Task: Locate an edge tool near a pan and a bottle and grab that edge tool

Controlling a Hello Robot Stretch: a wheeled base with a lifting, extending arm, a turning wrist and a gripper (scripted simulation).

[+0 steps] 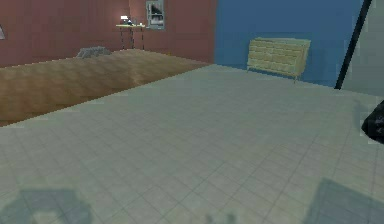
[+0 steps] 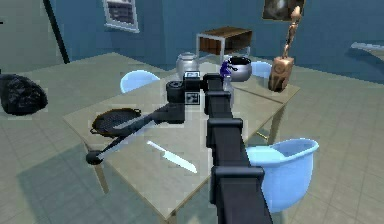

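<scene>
One pale knife (image 2: pixel 172 158) flat on wooden table (image 2: pixel 186 138)

No legible text or signs

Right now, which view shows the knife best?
The arm side view: the white knife lies whole on the table, between the pan and the arm. The forward view takes in tiled floor, a dresser and far walls.
</scene>
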